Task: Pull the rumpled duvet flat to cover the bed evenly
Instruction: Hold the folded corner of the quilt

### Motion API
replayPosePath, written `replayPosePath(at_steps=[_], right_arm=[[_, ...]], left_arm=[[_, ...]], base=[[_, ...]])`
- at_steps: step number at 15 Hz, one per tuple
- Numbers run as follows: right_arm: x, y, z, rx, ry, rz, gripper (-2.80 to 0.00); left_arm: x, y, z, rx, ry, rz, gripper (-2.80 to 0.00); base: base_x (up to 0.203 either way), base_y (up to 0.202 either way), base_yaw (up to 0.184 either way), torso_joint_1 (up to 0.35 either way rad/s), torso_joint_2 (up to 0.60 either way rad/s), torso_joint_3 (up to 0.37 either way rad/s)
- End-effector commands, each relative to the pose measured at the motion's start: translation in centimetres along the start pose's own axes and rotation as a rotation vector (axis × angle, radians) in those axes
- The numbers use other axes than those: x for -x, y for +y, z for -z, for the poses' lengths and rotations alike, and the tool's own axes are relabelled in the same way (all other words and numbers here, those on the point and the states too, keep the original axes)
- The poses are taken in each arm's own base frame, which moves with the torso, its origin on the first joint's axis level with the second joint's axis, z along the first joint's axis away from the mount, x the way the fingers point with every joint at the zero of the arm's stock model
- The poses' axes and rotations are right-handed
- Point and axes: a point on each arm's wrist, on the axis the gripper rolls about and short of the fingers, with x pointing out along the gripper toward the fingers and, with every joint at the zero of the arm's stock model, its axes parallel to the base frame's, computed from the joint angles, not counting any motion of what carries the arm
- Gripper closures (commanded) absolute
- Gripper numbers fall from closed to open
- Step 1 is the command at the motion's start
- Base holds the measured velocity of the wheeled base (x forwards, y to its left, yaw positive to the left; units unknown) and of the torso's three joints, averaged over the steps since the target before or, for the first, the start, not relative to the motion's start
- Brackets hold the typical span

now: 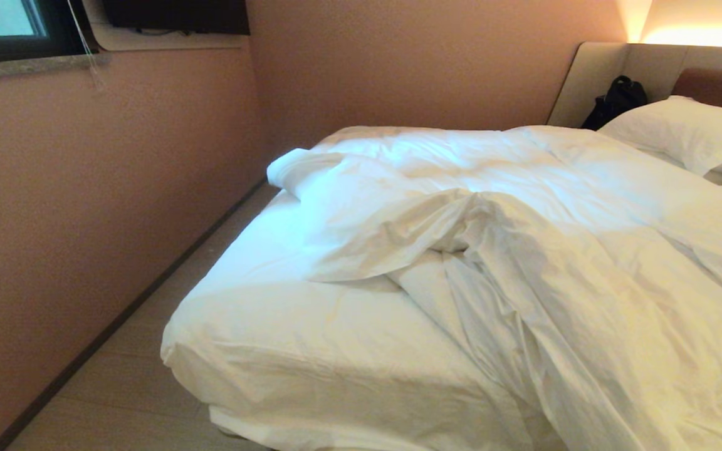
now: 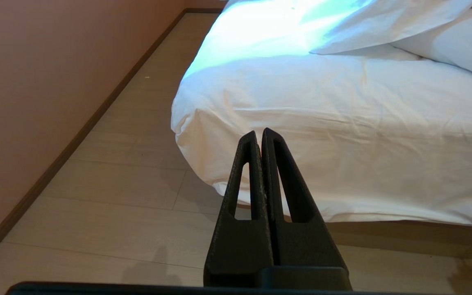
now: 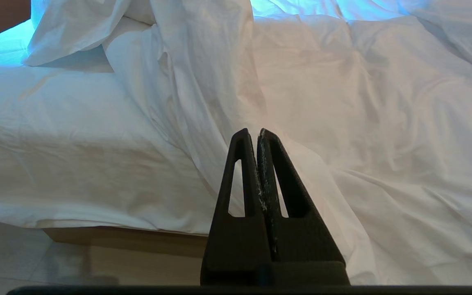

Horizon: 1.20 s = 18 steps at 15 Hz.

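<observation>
The white duvet (image 1: 586,250) lies rumpled over the right and far part of the bed (image 1: 311,363), bunched into a ridge down the middle and hanging over the foot end. The near left corner shows only the sheeted mattress. Neither arm appears in the head view. My left gripper (image 2: 259,133) is shut with nothing in it, held off the foot of the bed facing the bare mattress corner (image 2: 342,123). Also shut and empty, my right gripper (image 3: 251,132) faces the hanging duvet (image 3: 363,123).
A pink wall (image 1: 85,219) runs along the bed's left side, leaving a narrow strip of pale wood floor (image 1: 123,388). Pillows (image 1: 693,134) and a black bag (image 1: 618,100) sit by the padded headboard (image 1: 649,69). The tan bed base (image 2: 404,235) shows below the mattress.
</observation>
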Motion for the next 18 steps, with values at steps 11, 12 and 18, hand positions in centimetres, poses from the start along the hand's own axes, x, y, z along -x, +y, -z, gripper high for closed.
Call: replayPosePath(at_steps=[11, 12, 18], right_arm=[[0.0, 0.0, 0.0, 0.0, -0.001, 0.0, 0.0], [0.0, 0.0, 0.0, 0.0, -0.001, -0.001, 0.0], [0.0, 0.0, 0.0, 0.0, -0.001, -0.001, 0.0]], left_arm=[[0.0, 0.0, 0.0, 0.003, -0.001, -0.001, 0.0], [0.0, 0.0, 0.0, 0.003, -0.001, 0.0, 0.0], [0.0, 0.0, 0.0, 0.003, -0.001, -0.001, 0.0]], base=[[0.0, 0.0, 0.0, 0.0, 0.0, 0.0], [0.0, 0.0, 0.0, 0.0, 0.0, 0.0], [0.0, 0.0, 0.0, 0.0, 0.0, 0.0]])
